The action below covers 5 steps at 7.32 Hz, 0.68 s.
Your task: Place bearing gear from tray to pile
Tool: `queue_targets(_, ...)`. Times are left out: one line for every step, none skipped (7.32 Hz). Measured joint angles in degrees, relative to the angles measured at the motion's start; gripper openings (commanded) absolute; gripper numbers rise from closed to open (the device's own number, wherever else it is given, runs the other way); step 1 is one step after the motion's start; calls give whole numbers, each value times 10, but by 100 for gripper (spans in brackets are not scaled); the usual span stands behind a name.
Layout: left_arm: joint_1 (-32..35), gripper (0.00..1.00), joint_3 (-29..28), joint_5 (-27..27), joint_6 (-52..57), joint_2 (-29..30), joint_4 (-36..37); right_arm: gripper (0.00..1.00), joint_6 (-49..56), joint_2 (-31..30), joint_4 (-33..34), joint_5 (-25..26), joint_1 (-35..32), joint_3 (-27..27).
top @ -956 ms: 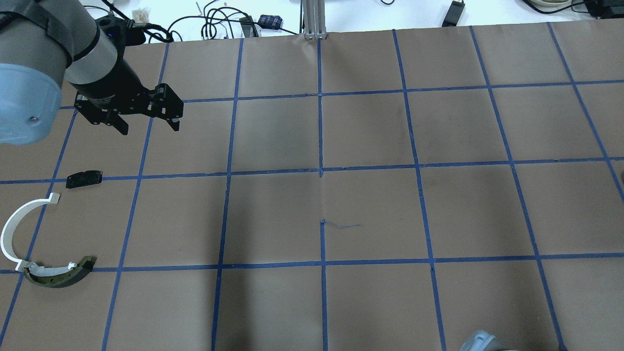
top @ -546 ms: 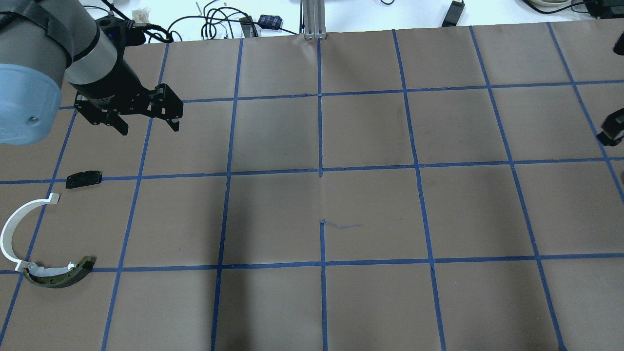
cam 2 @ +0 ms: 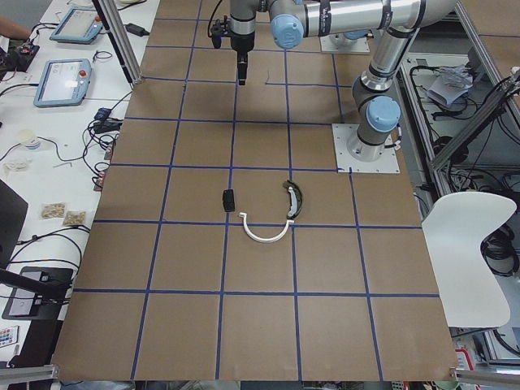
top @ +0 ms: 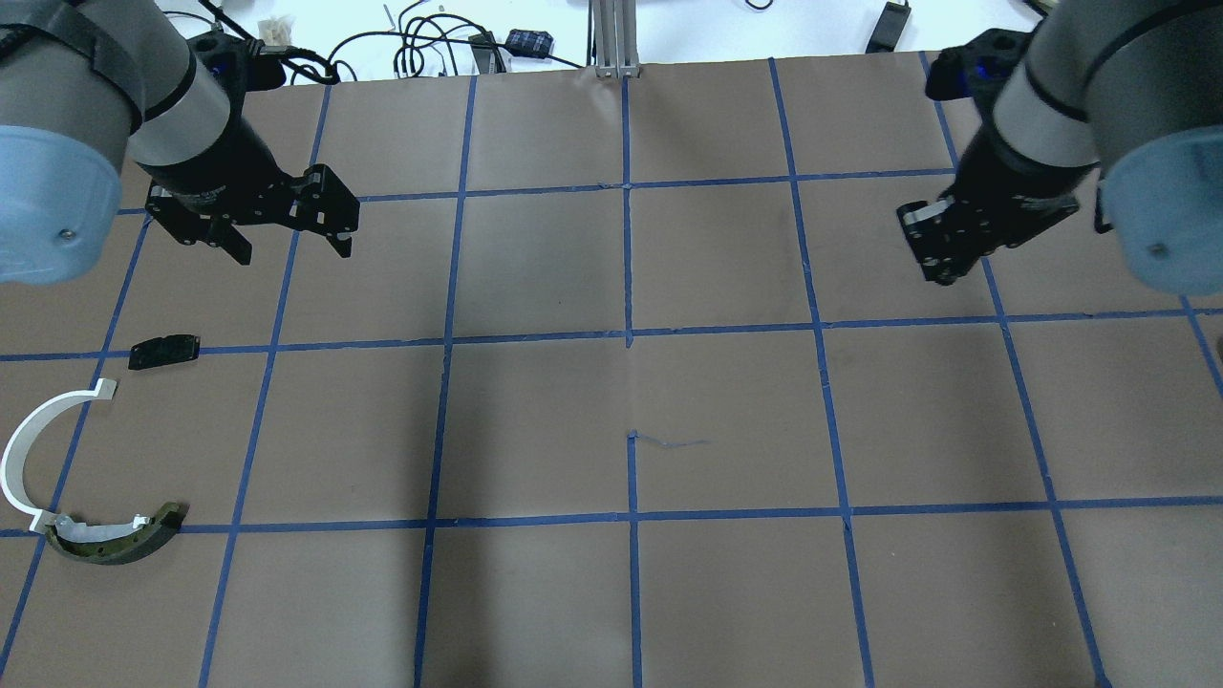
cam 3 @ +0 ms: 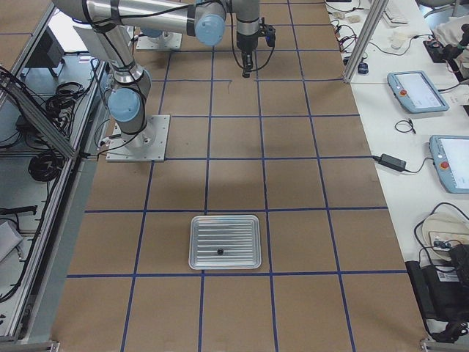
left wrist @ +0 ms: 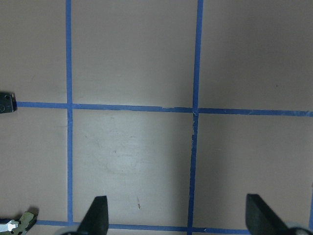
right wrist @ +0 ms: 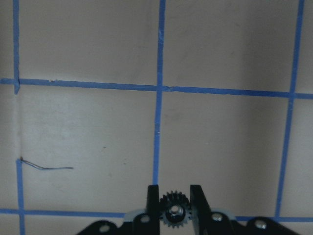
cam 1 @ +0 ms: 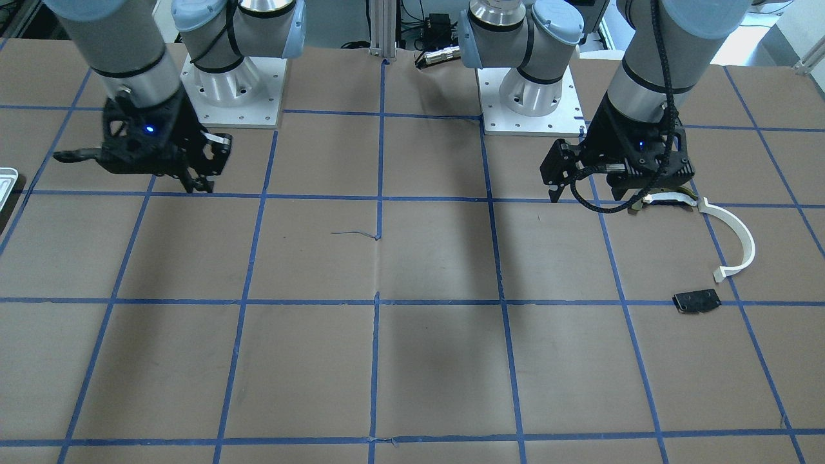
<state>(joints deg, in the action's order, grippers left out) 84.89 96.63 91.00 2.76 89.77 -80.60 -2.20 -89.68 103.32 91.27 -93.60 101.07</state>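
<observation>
Bearing gear: small, black, toothed, with a silvery hub, pinched between the right gripper's fingers at two o'clock over the table. The left gripper gapes empty at ten o'clock.

The tray, far right, is cut off by the front view's edge. A dark speck on it is too small to identify.
</observation>
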Motion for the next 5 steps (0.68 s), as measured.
queue_targets(0,100,0,1,1,2,7,20,-77,44,54,-1,-62,0)
queue_targets(0,100,1,1,1,3,11,21,-139,93,117,0,-117,0)
queue_targets(0,100,3,1,1,3,13,21,-180,139,169,1,-158,1)
queue_targets(0,100,6,1,1,4,13,22,-199,177,205,0,-183,2)
queue_targets(0,100,7,1,1,4,13,25,-206,200,225,0,-195,3)
